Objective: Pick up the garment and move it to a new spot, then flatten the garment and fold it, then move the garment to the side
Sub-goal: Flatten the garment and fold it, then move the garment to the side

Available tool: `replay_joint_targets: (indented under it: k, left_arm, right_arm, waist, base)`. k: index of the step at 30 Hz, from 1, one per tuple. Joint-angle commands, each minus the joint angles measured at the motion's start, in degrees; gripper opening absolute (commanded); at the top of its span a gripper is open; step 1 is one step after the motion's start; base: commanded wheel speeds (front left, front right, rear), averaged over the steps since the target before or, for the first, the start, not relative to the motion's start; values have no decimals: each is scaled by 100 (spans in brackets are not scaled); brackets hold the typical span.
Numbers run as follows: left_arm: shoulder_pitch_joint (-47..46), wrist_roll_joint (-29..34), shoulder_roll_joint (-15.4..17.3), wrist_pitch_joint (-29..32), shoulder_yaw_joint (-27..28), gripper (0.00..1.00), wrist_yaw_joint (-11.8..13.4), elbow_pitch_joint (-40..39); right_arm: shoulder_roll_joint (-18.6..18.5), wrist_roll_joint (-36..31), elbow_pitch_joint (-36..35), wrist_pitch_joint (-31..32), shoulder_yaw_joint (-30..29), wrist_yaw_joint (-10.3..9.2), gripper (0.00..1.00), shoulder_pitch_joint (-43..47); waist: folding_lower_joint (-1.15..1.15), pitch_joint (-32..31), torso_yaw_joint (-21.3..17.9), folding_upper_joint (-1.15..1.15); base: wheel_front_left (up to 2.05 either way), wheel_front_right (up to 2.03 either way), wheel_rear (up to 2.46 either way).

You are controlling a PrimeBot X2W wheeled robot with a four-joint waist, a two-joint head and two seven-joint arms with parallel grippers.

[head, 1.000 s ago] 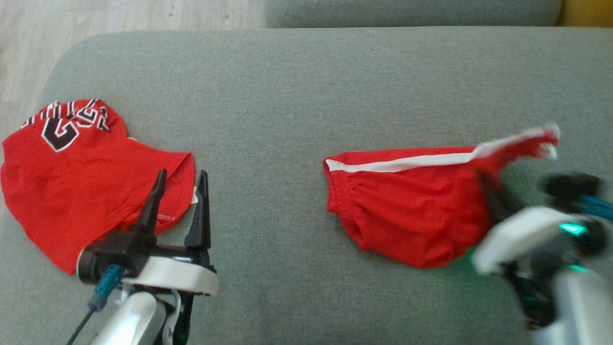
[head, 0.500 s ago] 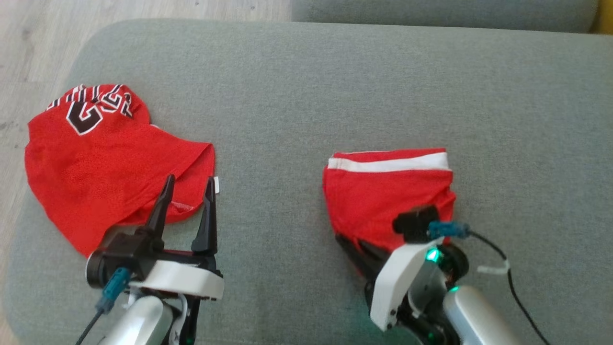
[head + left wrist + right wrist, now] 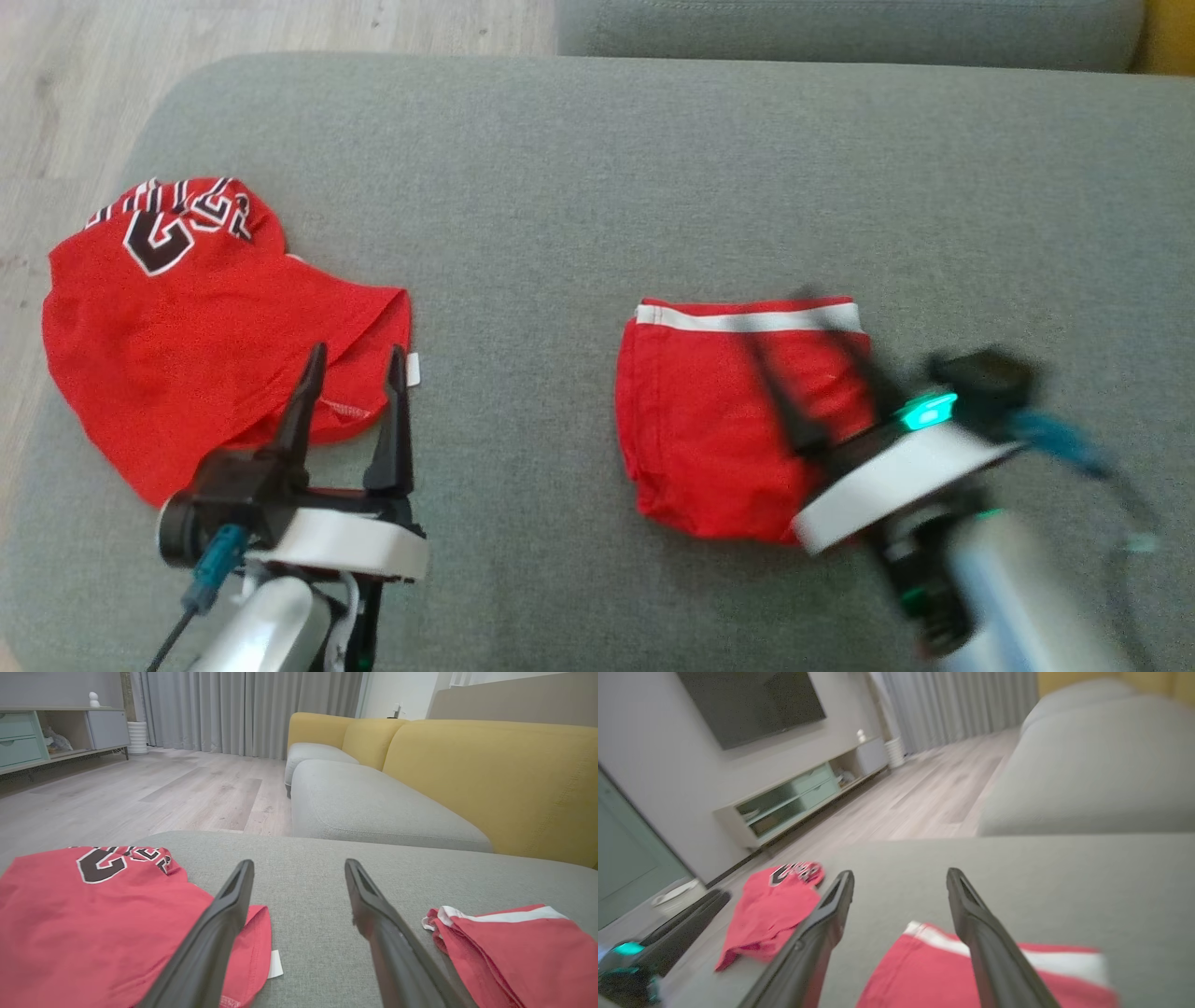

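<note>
Left gripper (image 3: 358, 350): two long, dark, tapering fingers (image 3: 219, 933), matte, with a shallow groove near each tip. Behind them a black housing under a curved white cover (image 3: 341, 546), and a teal-blue plug (image 3: 213, 555) with a thin dark cable running off it. Below that, a smooth silver forearm (image 3: 266, 625). Right gripper (image 3: 780, 317), blurred, of the same build: dark fingers, white shell (image 3: 896, 476), glowing green light (image 3: 924, 411), blue connector (image 3: 1046, 431) and pale silver arm (image 3: 1018, 597).
</note>
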Motion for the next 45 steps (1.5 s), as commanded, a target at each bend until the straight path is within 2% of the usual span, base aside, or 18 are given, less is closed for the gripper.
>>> replay_joint_targets:
  k: [1, 7, 11, 20, 29, 45]
  left_arm:
    - [-73, 11, 184, -68, 303, 100, 58, -173]
    - [69, 57, 370, -41, 391, 100, 199, -260]
    - [242, 83, 532, 30, 446, 100, 326, -366]
    - [779, 94, 832, 319, 390, 100, 522, -679]
    - [1069, 48, 865, 475, 251, 100, 572, -789]
    - [1097, -17, 875, 511, 227, 100, 598, -797]
  right_arm:
    - [-65, -181, -333, -119, -197, -5, 100, -147]
    - [-39, -794, -881, -81, -1747, -5, 100, 392]
    - [-3, -1026, -1201, 58, -2164, -5, 100, 796]
    - [117, -1140, -1480, 226, -2085, -5, 100, 1478]
    - [162, -1083, -1493, 367, -1908, -5, 100, 1893]
    - [186, -1069, -1552, 447, -1952, -5, 100, 2024]
  waist:
    - [0, -26, -23, 0]
    - [0, -118, -112, 0]
    - [0, -210, -241, 0]
    - [0, -580, -468, 0]
    - [0, -885, -507, 0]
    - [0, -942, -494, 0]
  base:
    - [0, 0, 0]
    - [0, 0, 0]
    - [0, 0, 0]
    - [0, 0, 0]
    - [0, 0, 0]
    - [0, 0, 0]
